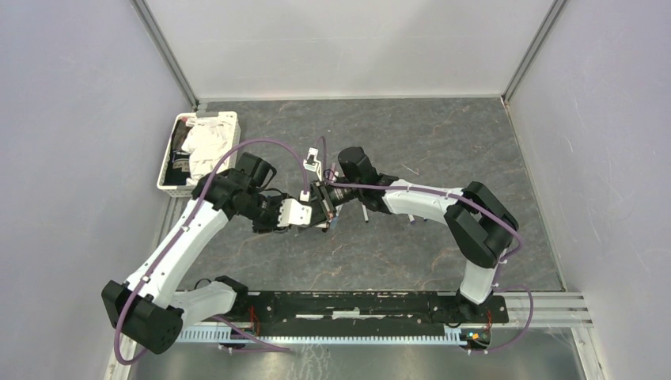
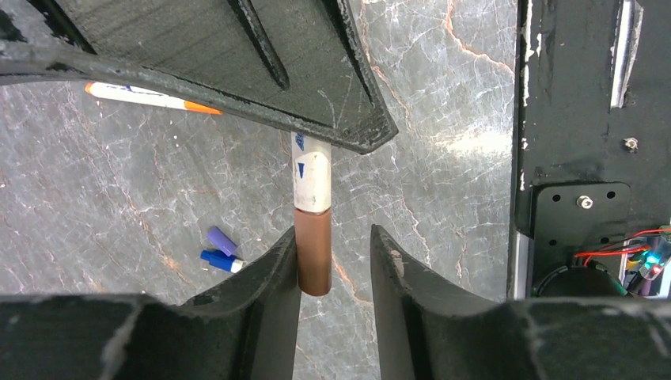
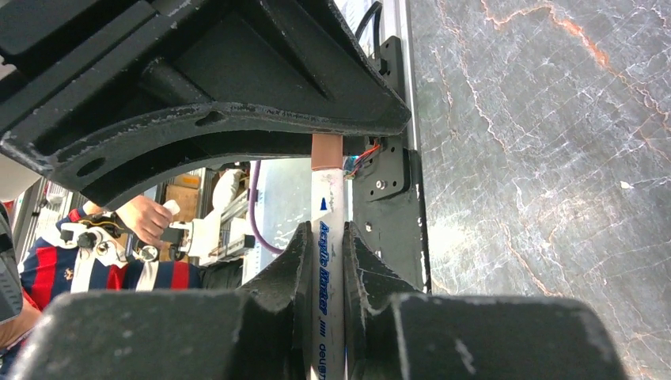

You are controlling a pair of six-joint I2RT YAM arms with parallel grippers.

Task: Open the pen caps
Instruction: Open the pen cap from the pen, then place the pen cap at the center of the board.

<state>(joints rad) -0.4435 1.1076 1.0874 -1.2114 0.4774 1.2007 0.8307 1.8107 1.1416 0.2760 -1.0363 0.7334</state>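
Cap-pull setup: right end effector (image 3: 326, 241) clamped on the pen (image 3: 327, 198), left end effector (image 2: 334, 241) spread around its brown cap (image 2: 313, 245). Next: close, pull straight.

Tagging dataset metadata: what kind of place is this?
Probably a robotics lab work cell: plain walls on metal frame posts box in the marble-patterned tabletop, left arm and right arm are bolted to a rail at its edge, and the right wrist view catches a person beside another white arm.

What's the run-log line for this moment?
right claw: shut on marker barrel | left claw: open around brown cap | cap on
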